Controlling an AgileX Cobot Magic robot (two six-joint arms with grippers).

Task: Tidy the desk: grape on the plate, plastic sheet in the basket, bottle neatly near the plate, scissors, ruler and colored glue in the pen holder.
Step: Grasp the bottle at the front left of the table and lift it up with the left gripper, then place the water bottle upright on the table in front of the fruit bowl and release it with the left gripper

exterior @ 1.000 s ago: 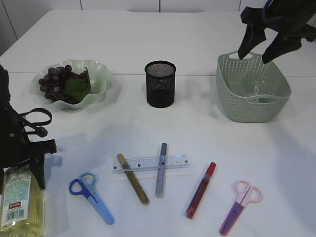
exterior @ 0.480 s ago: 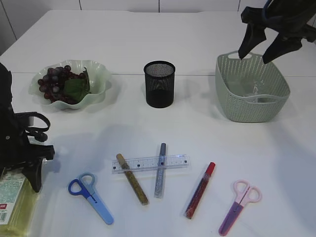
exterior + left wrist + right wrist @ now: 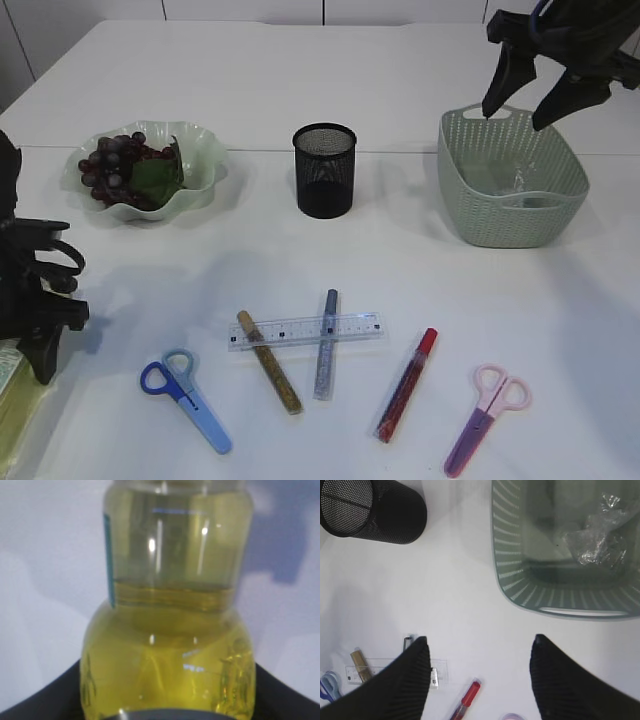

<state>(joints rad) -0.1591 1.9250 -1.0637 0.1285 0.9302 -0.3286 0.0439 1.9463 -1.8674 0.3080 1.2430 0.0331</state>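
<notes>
A bottle (image 3: 170, 630) of yellow liquid fills the left wrist view, with my left gripper (image 3: 167, 697) shut on it, black fingers on both sides. Only a sliver of the bottle (image 3: 12, 405) shows at the exterior view's lower left edge. Grapes (image 3: 120, 160) lie on the green plate (image 3: 205, 140). The plastic sheet (image 3: 597, 535) lies in the basket (image 3: 510, 215). My right gripper (image 3: 517, 112) hangs open above the basket. The ruler (image 3: 300, 329), three glue sticks, gold (image 3: 268, 362), silver-blue (image 3: 326, 343) and red (image 3: 406, 385), blue scissors (image 3: 185, 400) and pink scissors (image 3: 485, 418) lie on the table.
The black mesh pen holder (image 3: 324, 170) stands between plate and basket. The ruler rests across the gold and silver-blue glue sticks. The left arm (image 3: 30, 290) stands at the table's left edge.
My left arm has moved left with the bottle, which has almost left the exterior view. The right arm has stayed still.
</notes>
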